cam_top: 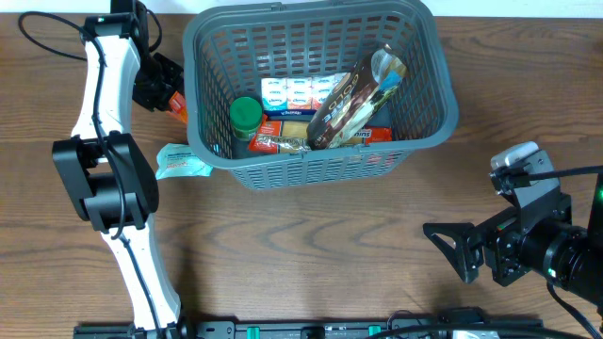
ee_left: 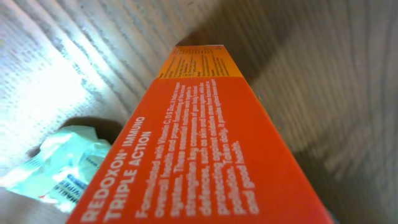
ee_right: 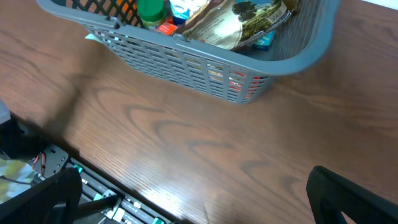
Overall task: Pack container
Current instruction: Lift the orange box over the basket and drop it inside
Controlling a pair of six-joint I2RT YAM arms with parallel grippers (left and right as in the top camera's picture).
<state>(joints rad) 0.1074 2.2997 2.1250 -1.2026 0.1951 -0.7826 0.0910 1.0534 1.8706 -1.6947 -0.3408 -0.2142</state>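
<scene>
The dark grey basket stands at the table's back centre and holds several groceries: a green-lidded jar, a brown bag and white-and-teal boxes. My left gripper is just left of the basket's outer wall, shut on an orange Redoxon box. That box fills the left wrist view, and the fingers themselves are hidden there. My right gripper is open and empty over the table at the front right; the basket lies ahead of it.
A pale teal packet lies on the table by the basket's front left corner, and it also shows left of the orange box in the left wrist view. The table's front edge and a rail are close to my right gripper.
</scene>
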